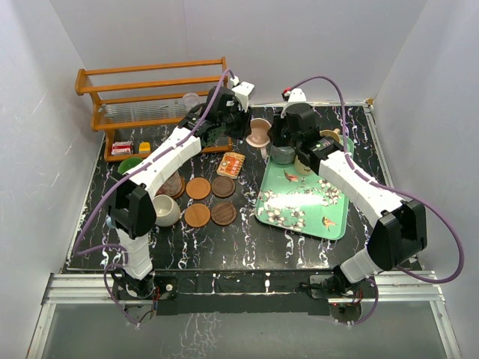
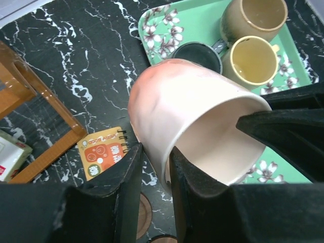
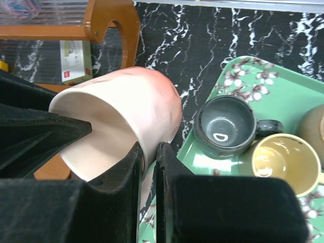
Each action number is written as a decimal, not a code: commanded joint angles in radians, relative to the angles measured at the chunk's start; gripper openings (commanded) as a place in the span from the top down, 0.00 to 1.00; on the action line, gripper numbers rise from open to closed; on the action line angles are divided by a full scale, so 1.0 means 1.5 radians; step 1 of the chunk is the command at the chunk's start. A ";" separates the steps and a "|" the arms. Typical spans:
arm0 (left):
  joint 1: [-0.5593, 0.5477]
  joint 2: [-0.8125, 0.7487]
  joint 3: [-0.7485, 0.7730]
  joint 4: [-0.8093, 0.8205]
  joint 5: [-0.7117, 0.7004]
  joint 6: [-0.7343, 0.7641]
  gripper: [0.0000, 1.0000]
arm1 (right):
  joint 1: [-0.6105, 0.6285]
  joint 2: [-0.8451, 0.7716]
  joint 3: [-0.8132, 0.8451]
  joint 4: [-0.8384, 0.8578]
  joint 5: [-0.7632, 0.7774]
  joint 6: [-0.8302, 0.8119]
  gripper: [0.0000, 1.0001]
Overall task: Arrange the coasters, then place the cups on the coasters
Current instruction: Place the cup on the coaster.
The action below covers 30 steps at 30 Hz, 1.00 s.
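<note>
A pink cup (image 1: 258,134) hangs tilted in the air between both arms, just left of the tray. My left gripper (image 2: 154,167) is shut on the pink cup (image 2: 187,106), one finger inside the rim and one outside. My right gripper (image 3: 149,152) is shut on the same pink cup (image 3: 136,101) from the other side, pinching it at the rim. Several wooden coasters (image 1: 198,188) lie in a block on the table. An off-white cup (image 1: 166,211) stands on the left. Grey (image 3: 225,124), yellow (image 3: 278,162) and tan (image 2: 255,17) cups stand on the tray.
The green flowered tray (image 1: 299,202) lies right of centre. A wooden rack (image 1: 150,93) stands at the back left, small boxes under it. An orange patterned card (image 1: 235,164) lies beside the coasters. A green cup (image 1: 129,166) shows partly behind my left arm.
</note>
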 commanded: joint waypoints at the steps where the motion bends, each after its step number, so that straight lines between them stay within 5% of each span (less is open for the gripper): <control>1: -0.008 0.007 0.039 0.040 -0.004 0.054 1.00 | 0.028 -0.033 0.004 0.134 -0.234 0.056 0.89; 9: -0.009 -0.007 0.043 0.037 -0.027 0.090 1.00 | 0.028 -0.030 -0.040 0.191 -0.348 0.099 0.71; 30: 0.010 -0.145 -0.087 0.057 0.044 0.193 1.00 | -0.076 -0.115 -0.105 0.178 -0.395 0.009 0.33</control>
